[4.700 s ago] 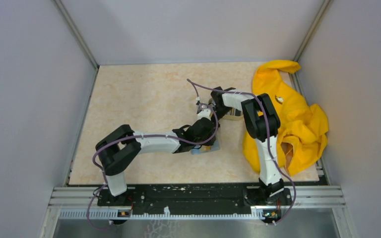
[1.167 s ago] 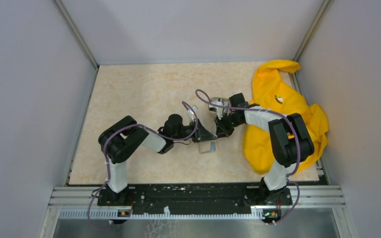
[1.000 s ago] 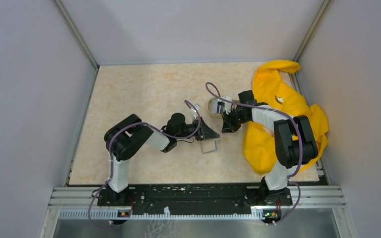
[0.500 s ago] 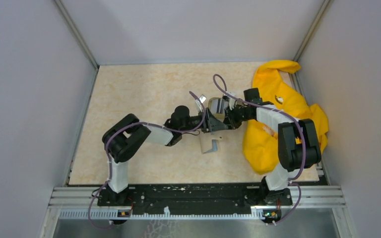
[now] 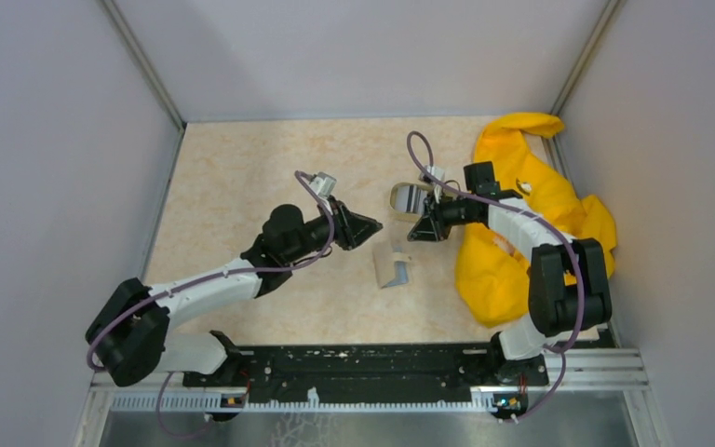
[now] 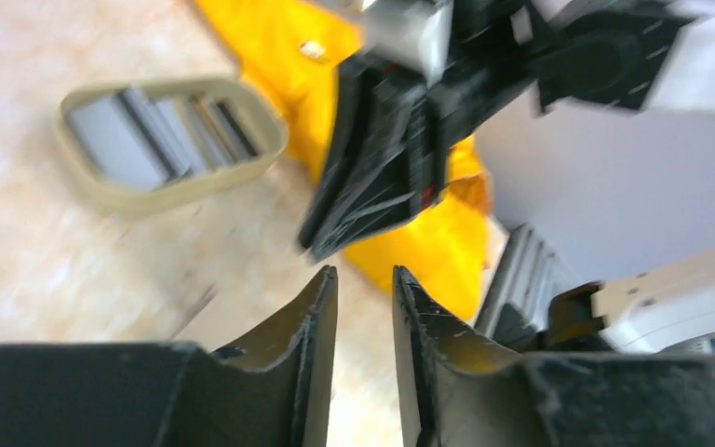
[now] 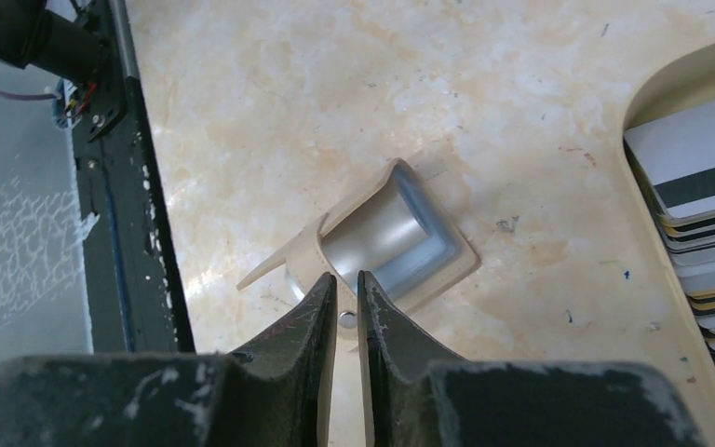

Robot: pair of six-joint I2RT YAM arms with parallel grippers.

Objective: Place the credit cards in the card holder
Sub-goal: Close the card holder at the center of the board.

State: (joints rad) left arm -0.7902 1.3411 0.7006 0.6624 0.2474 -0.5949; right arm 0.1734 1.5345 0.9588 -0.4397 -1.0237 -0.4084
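Observation:
The tan card holder lies open on the table between both grippers, its light blue inside facing up and its snap button showing. The credit cards stand as a striped stack in an oval beige dish, just behind the holder. My right gripper hovers by the holder's far right corner, jaws a narrow gap apart with nothing between them. My left gripper is to the holder's left, lifted, open and empty. The right wrist view shows the cards at its right edge.
A big yellow cloth is heaped along the right side, under the right arm. The black base rail runs along the table's near edge. Grey walls enclose the table on three sides.
The left arm has swung back to the left, its gripper let go and moved off the card holder. The right gripper has closed a little and stays by the holder.

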